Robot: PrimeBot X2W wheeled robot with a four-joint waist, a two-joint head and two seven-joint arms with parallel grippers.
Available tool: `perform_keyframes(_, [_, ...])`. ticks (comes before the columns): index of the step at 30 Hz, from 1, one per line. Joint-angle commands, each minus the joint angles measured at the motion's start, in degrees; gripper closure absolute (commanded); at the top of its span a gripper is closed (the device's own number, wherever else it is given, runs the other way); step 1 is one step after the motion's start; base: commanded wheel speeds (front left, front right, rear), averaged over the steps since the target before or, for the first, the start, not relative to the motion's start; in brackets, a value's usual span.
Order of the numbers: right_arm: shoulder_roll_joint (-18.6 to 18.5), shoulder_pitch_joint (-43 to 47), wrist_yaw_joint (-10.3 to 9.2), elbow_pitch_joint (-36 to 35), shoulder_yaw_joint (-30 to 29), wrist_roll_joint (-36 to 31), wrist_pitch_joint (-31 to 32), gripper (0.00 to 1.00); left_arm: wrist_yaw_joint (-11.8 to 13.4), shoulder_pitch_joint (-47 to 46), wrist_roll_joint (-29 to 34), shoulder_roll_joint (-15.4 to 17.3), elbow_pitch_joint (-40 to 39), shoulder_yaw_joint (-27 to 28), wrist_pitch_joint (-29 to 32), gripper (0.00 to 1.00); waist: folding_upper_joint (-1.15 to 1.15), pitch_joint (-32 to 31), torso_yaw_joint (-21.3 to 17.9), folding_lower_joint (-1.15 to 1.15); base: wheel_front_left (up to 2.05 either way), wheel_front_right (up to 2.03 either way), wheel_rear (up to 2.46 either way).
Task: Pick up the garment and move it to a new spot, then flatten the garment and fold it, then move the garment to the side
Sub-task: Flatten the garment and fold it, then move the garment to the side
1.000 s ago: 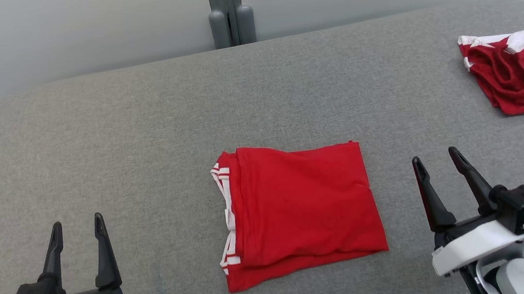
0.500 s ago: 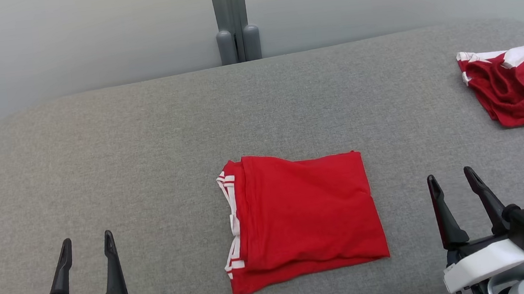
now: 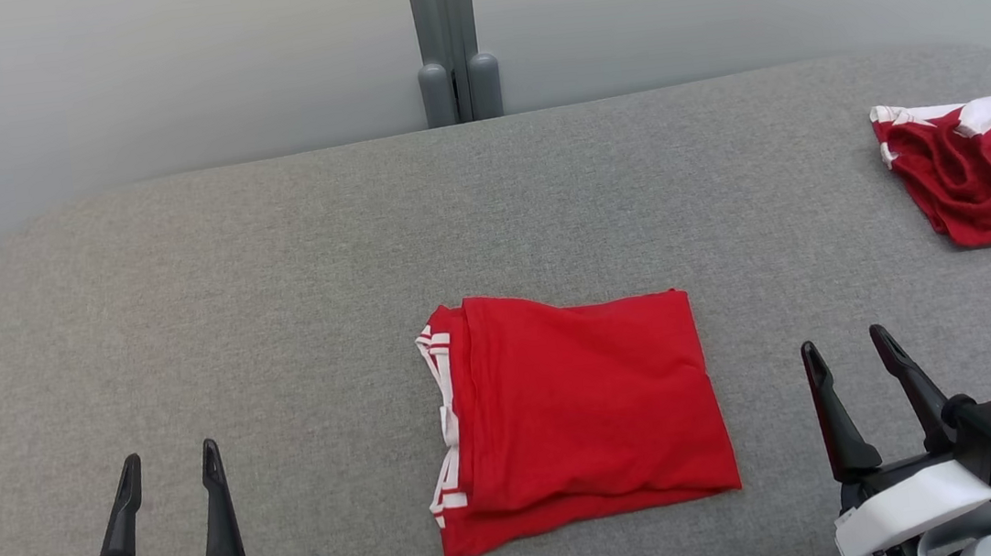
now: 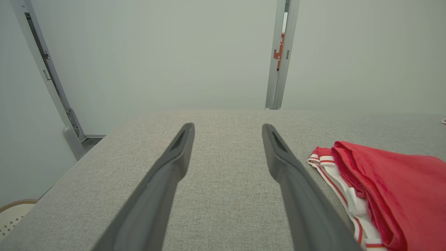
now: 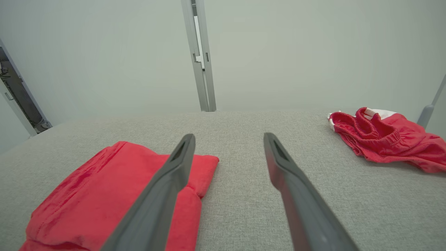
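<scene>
A red garment with white trim lies folded into a rectangle at the middle of the grey padded table. It shows at the right of the left wrist view as the garment and at the lower left of the right wrist view as the garment. My left gripper stands open over bare fabric, well to the left of it. Open too, my right gripper hovers just past its right edge. Neither touches the cloth.
A second red and white garment lies crumpled at the table's far right edge, also the crumpled garment in the right wrist view. A grey post stands against the pale wall behind the table.
The head camera has tilted, so the whole picture has slid downward. Both grippers sit lower in the view, drawn back toward me. The folded garment has not moved on the table.
</scene>
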Motion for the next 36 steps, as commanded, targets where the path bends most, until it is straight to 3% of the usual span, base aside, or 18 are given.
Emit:
perform_keyframes(1, [0.2, 0.5, 0.01, 0.2, 0.0, -0.6, -0.2, 0.0, -0.2, 0.8, -0.1, 0.1, 0.0, 0.1, -0.1, 0.0, 0.0, 0.0, 0.0, 0.0, 0.0, 0.0, 0.0])
perform_keyframes(23, [0.4, 0.1, 0.02, 1.9, 0.2, -0.1, -0.2, 0.0, -0.2, 0.4, 0.1, 0.6, 0.2, 0.4, -0.1, 0.0, 0.0, 0.4, 0.2, 0.0, 0.0, 0.0, 0.0])
perform_keyframes(36, [-0.3, -12.7, 0.01, 10.0, 5.8, -1.7, 2.7, 0.0, -0.2, -3.1, -0.2, 0.5, 0.1, -0.4, -0.1, 0.0, 0.0, 4.6, 2.4, 0.0, 0.0, 0.0, 0.0])
